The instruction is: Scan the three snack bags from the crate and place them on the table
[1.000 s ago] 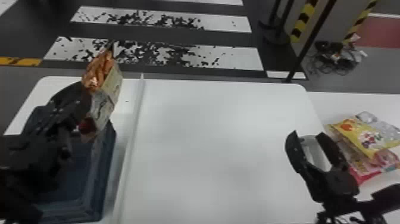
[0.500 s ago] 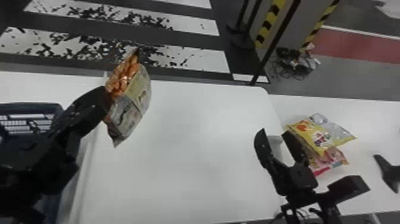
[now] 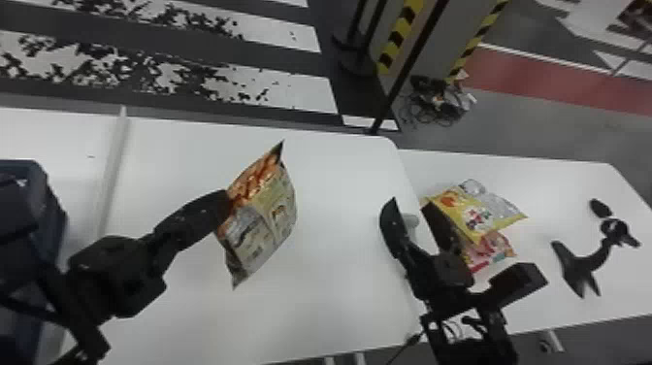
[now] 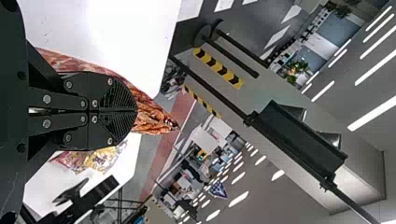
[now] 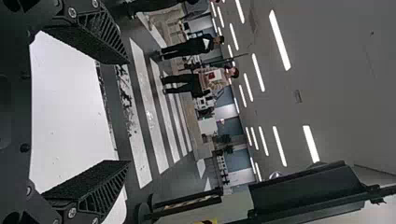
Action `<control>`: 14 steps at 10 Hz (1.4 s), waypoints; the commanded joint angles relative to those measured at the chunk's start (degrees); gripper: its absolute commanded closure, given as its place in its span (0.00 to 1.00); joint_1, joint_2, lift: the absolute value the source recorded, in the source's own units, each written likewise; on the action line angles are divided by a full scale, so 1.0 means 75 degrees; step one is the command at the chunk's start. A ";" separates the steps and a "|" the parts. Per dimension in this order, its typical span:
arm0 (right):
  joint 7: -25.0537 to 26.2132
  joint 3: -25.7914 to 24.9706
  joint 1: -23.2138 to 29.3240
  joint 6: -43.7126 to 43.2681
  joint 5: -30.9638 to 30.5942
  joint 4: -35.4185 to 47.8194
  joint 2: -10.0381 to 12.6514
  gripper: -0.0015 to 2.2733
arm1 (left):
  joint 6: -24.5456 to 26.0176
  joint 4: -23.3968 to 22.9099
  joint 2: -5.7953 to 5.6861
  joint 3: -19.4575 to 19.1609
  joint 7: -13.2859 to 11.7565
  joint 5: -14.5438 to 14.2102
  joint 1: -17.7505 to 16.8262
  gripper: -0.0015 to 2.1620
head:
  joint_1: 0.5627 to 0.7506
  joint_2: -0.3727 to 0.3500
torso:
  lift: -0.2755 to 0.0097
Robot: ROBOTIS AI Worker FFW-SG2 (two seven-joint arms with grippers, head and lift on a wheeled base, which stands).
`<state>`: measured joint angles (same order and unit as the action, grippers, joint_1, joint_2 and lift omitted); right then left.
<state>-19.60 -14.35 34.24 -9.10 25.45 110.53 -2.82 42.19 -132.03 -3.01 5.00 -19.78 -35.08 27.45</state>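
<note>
A striped floor (image 3: 291, 92) runs beyond the white table (image 3: 315, 315), where the left gripper (image 3: 222, 204) has its fingers closed together on one end of a snack bag (image 3: 271, 213). The bag is tilted, its body free of the fingers and its printed back turned outward, likely so that a code can be read. Behind the gripper, on the robot's left, is the dark blue crate (image 3: 36, 194). Across from the held bag, to its right, the right gripper (image 3: 410, 201) is empty with its fingers spread wide, perhaps ready for a handover or to steady the bag. Just past it, a yellow bag (image 3: 465, 208) overlaps a pink bag (image 3: 490, 252), presumably both scanned already. Farther right of that gripper stands a dark stand (image 3: 582, 264). The right gripper is between the held bag and the pile, so a straight path across could snag on its fingers.
</note>
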 commanded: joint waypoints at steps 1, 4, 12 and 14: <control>-0.0012 -0.0020 -0.0218 0.0434 0.0005 -0.0019 -0.0046 0.06 | 0.0018 0.0753 0.0108 0.0048 -0.0269 -0.0185 -0.0390 0.91 | 0.70 0.03 | 0.75; -0.0036 -0.0126 -0.0159 0.0505 0.0052 -0.0019 -0.0057 0.06 | 0.0042 0.2593 0.0401 -0.0010 -0.1183 -0.0806 -0.1328 0.91 | 0.70 0.03 | 0.75; -0.0012 0.0167 -0.0241 0.0575 -0.0159 -0.0019 -0.0057 0.06 | 0.0722 0.5745 0.0421 0.0541 -0.1733 -0.0174 -0.3109 0.90 | 0.70 0.03 | 0.75; -0.0024 0.0156 -0.0300 0.0622 -0.0147 -0.0043 -0.0081 0.06 | 0.0722 0.5757 0.0421 0.0974 -0.1007 0.0483 -0.3297 0.13 | 0.70 0.03 | 0.75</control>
<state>-19.70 -13.16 32.17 -4.65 24.32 110.31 -3.35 47.56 -88.92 0.00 11.36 -27.51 -33.01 3.13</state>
